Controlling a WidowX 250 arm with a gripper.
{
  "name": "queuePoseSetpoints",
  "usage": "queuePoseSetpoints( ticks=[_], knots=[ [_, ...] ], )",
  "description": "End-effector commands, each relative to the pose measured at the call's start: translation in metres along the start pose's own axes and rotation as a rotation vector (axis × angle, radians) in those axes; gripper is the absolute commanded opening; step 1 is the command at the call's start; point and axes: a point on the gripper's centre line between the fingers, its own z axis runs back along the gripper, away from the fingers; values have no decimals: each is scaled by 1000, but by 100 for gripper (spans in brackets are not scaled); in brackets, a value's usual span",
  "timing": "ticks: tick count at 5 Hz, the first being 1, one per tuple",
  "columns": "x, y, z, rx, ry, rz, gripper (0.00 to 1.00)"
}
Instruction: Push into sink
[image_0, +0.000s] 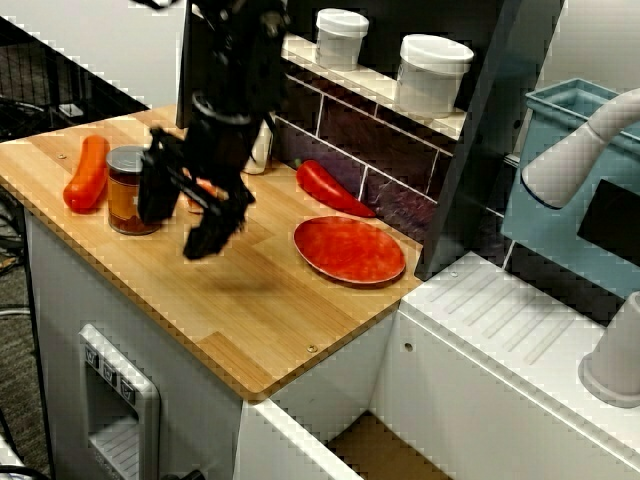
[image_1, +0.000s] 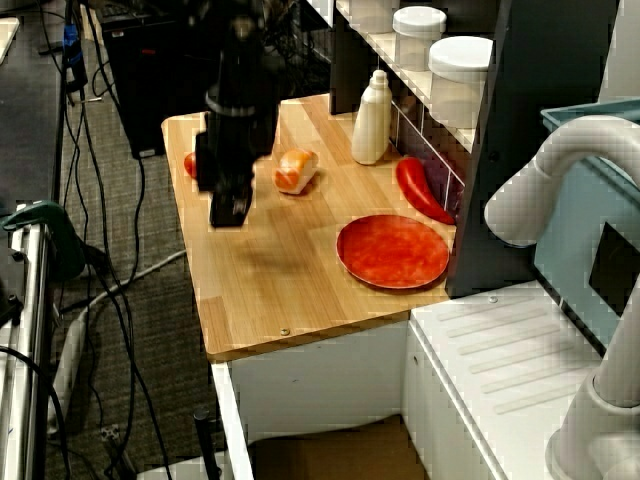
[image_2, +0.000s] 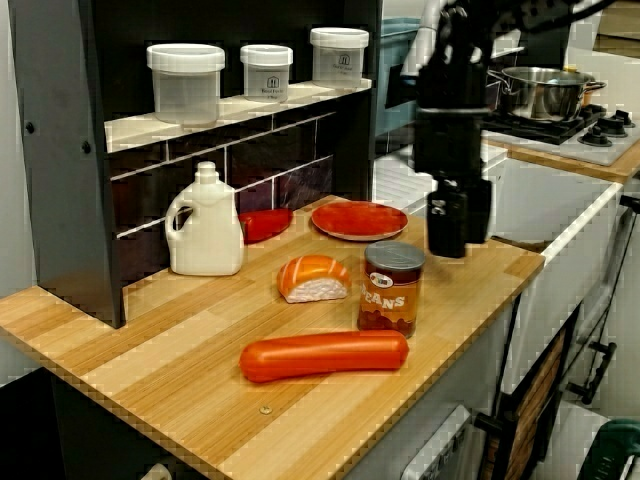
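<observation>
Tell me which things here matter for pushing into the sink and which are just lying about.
For the job: sink, gripper, and probably the bean can, the item nearest the gripper.

Lying about: sausage, salmon piece, red plate, red pepper, white bottle, shelf jars, pot.

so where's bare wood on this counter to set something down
Free: the front strip of the counter before the plate, and the corner in front of the sausage. Crowded: can, salmon piece, jug, pepper, with the gripper overhead.
</observation>
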Motion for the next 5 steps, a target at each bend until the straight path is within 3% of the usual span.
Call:
queuePoseSetpoints(
  ticks=[1,3,4,5],
  knots=[
    [14,37,54,-73,-22,-27,100],
    [20,58,84,-108,22,-83,100],
    [20,72,83,-76,8,-97,100],
    [24,90,60,-35,-32,-79,100]
  ],
)
